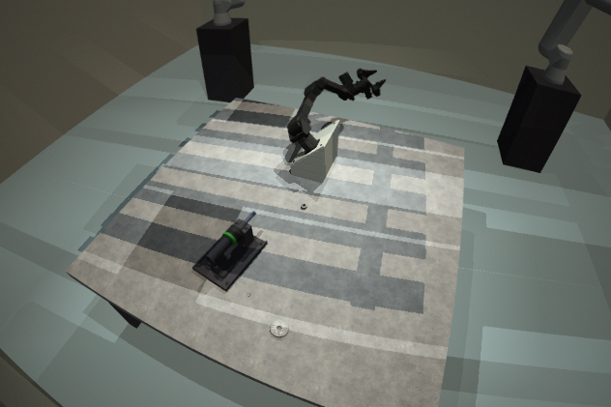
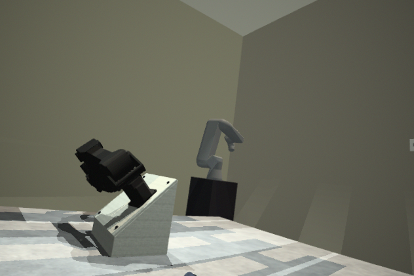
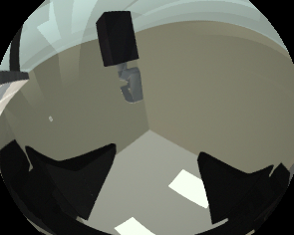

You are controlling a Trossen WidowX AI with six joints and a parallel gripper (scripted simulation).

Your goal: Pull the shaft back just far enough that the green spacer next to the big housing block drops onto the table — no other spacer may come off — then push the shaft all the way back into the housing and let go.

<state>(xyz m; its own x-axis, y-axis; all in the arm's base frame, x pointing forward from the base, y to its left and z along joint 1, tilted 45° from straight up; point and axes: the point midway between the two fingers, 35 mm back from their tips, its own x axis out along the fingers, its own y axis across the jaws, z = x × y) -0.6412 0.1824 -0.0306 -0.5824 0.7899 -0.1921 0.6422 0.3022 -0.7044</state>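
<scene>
A black fixture on a dark base plate (image 1: 225, 286) stands on the table at the left in the top view. The green spacer (image 1: 229, 236) shows as a bright ring around the middle of its dark assembly. The shaft's blue-grey end (image 1: 250, 218) sticks out at the upper right of the fixture. The dark parts blend together, so other spacers and the exact edge of the housing block cannot be told apart. My gripper (image 1: 380, 75) (image 3: 158, 153) is open with nothing between its fingers. It is raised high beyond the arm's base, far from the fixture and pointing away from it.
The arm's pale wedge base (image 1: 309, 168) (image 2: 143, 236) stands between gripper and fixture. A small nut (image 1: 304, 204), a tiny ring (image 1: 248, 294) and a pale disc (image 1: 278, 325) lie on the table. Two grey arms stand on black pedestals (image 1: 226, 62) (image 1: 538, 121) beyond the table.
</scene>
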